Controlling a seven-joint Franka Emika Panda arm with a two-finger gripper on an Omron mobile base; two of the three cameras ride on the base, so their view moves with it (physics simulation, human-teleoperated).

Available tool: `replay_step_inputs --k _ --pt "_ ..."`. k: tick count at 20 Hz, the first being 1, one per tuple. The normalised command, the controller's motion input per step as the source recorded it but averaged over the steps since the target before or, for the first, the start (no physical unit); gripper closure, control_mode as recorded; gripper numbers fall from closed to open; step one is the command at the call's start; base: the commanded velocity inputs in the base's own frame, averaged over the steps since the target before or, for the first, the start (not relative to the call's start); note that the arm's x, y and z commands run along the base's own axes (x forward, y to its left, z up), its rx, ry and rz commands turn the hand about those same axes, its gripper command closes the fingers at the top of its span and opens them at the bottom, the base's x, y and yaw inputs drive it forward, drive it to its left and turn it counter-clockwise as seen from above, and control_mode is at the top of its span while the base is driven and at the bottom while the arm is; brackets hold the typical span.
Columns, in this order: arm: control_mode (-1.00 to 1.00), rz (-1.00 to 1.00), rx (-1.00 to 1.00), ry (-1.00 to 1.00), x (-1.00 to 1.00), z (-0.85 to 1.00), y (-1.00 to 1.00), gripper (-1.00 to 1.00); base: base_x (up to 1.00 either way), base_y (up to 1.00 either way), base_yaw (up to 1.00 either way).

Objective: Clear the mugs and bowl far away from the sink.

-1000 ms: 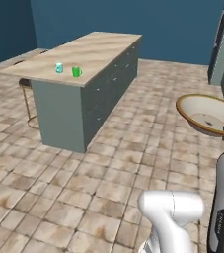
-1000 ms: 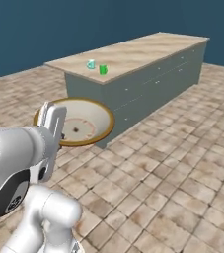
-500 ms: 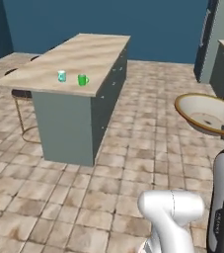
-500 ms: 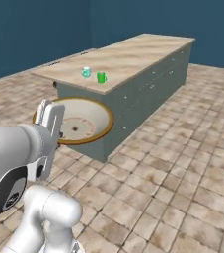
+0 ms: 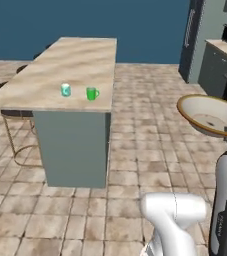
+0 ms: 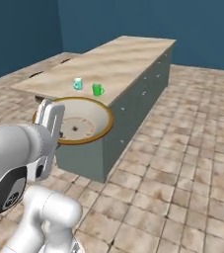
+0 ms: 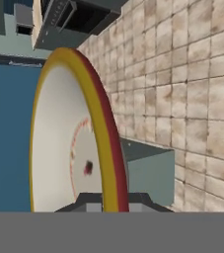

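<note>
In the left base view, the bowl (image 5: 205,114) is hanging in the air over the tiled floor (image 5: 150,145), well apart from the island surface (image 5: 75,70) where the teal mug (image 5: 65,90) and green mug (image 5: 91,93) are standing close together, near its front end.

In the right base view, the end effector (image 6: 54,129) is pinching the bowl's near rim, keeping it roughly level for carrying.

In the hand view, the fingers (image 7: 86,200) are clamping the rim edge-on, a grip that probably suits setting it down beside the mugs.
</note>
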Motion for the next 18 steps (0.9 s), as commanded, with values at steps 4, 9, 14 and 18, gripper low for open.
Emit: replay_step_inputs --k 4,9,14,18 --pt "1.0 0.0 0.0 0.0 0.0 0.0 0.0 1.0 0.97 1.0 -0.25" --pt "1.0 0.0 0.0 0.0 0.0 0.0 0.0 1.0 0.87 1.0 -0.18" --pt "1.0 0.0 0.0 0.0 0.0 0.0 0.0 1.0 0.83 1.0 -0.12" --pt "1.0 0.0 0.0 0.0 0.0 0.0 0.0 1.0 1.0 1.0 -0.06"
